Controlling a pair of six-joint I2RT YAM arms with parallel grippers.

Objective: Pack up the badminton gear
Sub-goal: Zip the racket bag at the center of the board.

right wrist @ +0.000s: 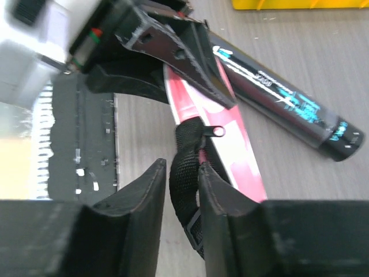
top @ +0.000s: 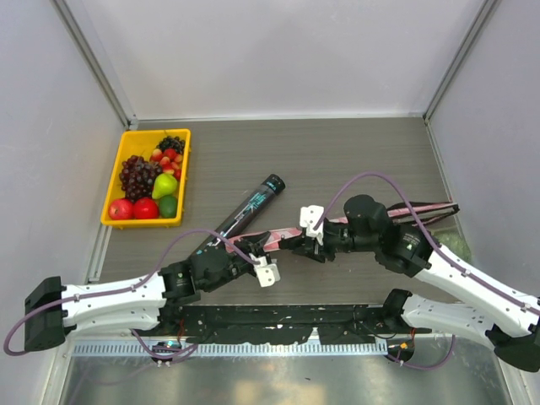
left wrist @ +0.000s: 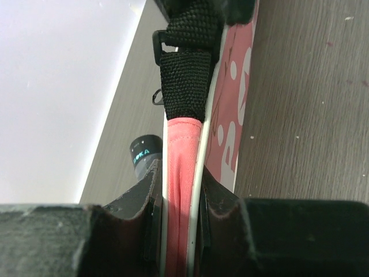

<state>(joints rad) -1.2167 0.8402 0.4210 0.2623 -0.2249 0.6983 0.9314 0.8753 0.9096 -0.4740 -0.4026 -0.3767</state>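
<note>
Clamping one end of the pink bag (left wrist: 183, 144) above the table (top: 337, 152), the left gripper (left wrist: 180, 187) faces the right gripper (right wrist: 181, 173) along the bag's long axis; those jaws straddle the black strap (right wrist: 185, 141), pinching or not I cannot tell.

In the upper left of my overhead view a yellow tray (top: 139, 223) sits on the grey-brown wood-grain table (top: 354, 152), close to the left wall (top: 51, 126). I count a dark grape bunch (top: 137, 175), a green pear (top: 164, 185), two red round fruits (top: 121, 208) along its lower edge, a green fruit (top: 168, 205) beside them, and small red fruits (top: 167, 158) and dark berries (top: 171, 143) near its top. At the right edge something green and netted (top: 456, 244) shows partly.
</note>
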